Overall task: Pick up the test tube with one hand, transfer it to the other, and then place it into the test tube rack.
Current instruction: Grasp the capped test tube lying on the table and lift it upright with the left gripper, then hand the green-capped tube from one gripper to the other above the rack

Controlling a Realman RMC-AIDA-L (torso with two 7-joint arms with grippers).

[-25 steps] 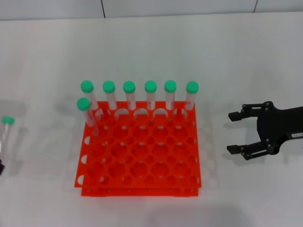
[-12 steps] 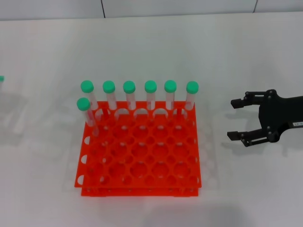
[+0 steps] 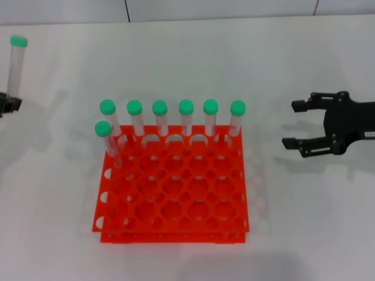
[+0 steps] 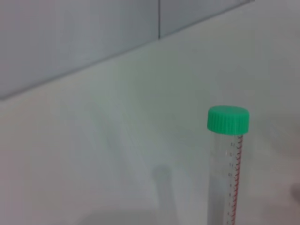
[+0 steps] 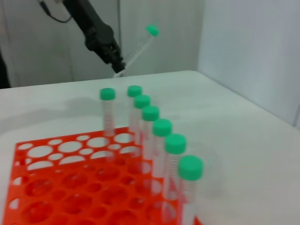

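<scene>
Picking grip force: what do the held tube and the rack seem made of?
The test tube: likely clear plastic, see-through with printed red marks and a ridged green cap. The test tube rack: likely moulded plastic, uniform glossy orange-red. Left gripper holds the tube; right gripper waits open.

Bright, even overhead light throws soft, faint shadows on the white counter (image 3: 187,52). The right wrist view is slightly blurred throughout.

Far to the left of the test tube rack (image 3: 173,183), the left gripper (image 3: 6,105) is mostly cut off by the head view's edge, and it covers the lower end of the test tube (image 3: 15,65). The right gripper (image 3: 300,124) runs off the opposite edge, arm unseen. In the left wrist view the tube's base is cropped.
</scene>
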